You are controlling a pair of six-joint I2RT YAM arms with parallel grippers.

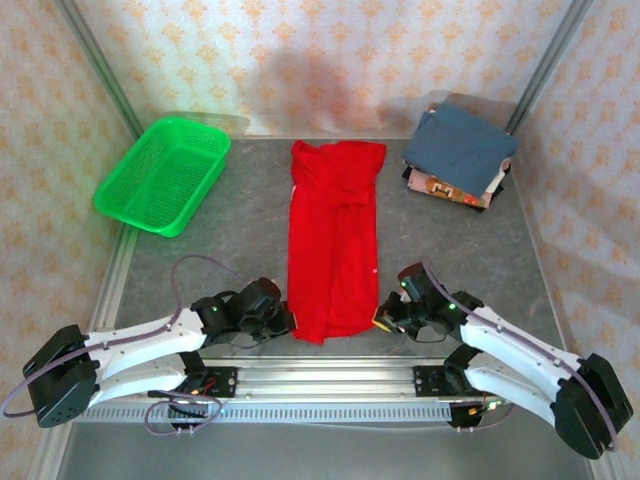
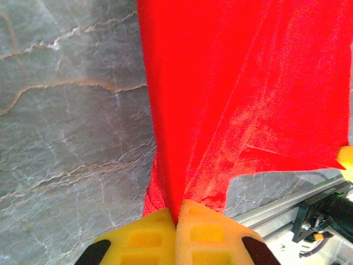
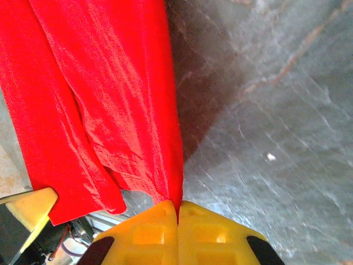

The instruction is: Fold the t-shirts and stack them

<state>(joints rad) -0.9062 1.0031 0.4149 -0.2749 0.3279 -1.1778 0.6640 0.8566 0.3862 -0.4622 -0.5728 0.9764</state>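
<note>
A: Which step is this?
B: I think the hem is being adjusted. The bright red cloth t-shirt (image 1: 335,240) lies as a long narrow strip in the middle of the grey marbled table (image 1: 230,235).
A: And the fingers?
B: The left gripper (image 2: 177,207) is closed on the near left hem corner; the right gripper (image 3: 177,208) pinches the near right corner.
A: What next?
B: Probably both must move the hem just a short way and then let go. The folded pile (image 1: 447,187), slate-blue shirt (image 1: 460,148) on top, sits at far right.
</note>
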